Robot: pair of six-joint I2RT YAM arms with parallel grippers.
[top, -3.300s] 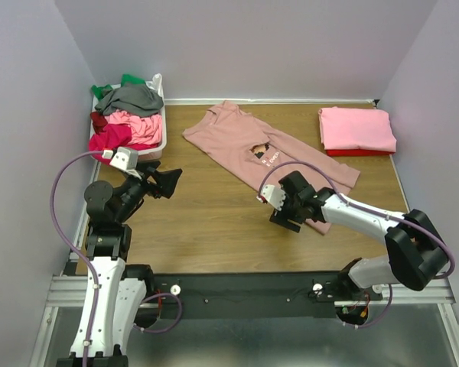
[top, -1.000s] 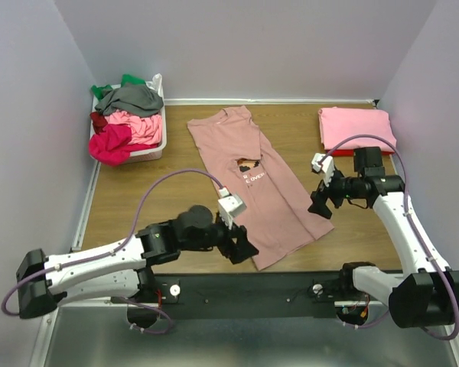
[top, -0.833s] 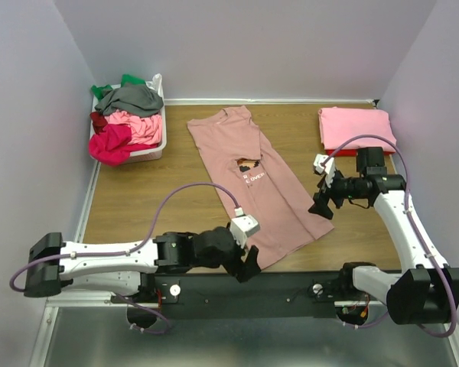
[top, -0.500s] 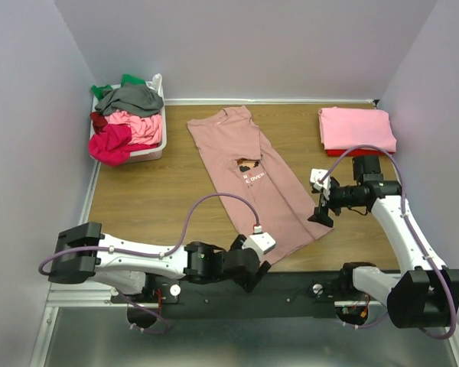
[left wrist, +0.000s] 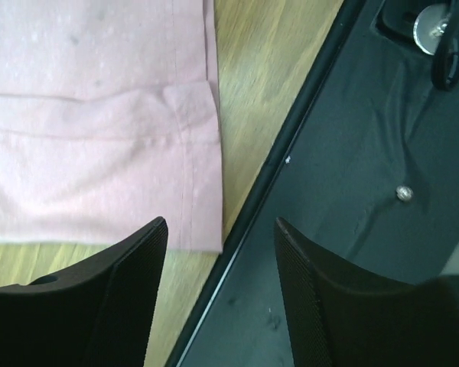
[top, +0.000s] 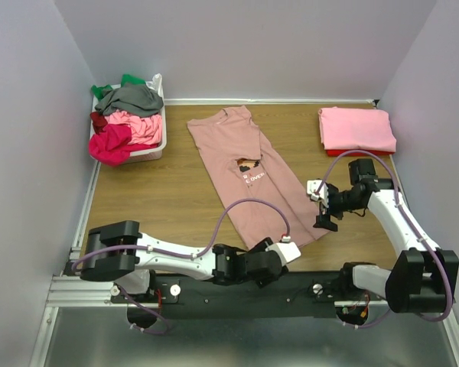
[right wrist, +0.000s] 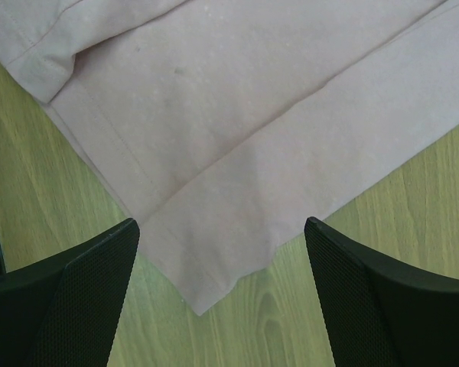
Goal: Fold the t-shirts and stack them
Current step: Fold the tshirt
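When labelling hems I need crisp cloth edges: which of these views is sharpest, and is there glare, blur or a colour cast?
Top external: even soft light, no glare; the dusty-pink t-shirt has crisp edges, though its print text is too small to read. Left wrist: sharpest, hem stitching clear. Right wrist: in focus, but the table looks greenish and the cloth washed out.

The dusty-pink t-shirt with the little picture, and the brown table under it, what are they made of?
Dusty-pink printed t-shirt: looks like soft knit cloth, maybe cotton, with a matte finish; it wrinkles and shows stitched hems.
Brown table: looks like wood or wood-look laminate, smooth; grain lines and knots show.
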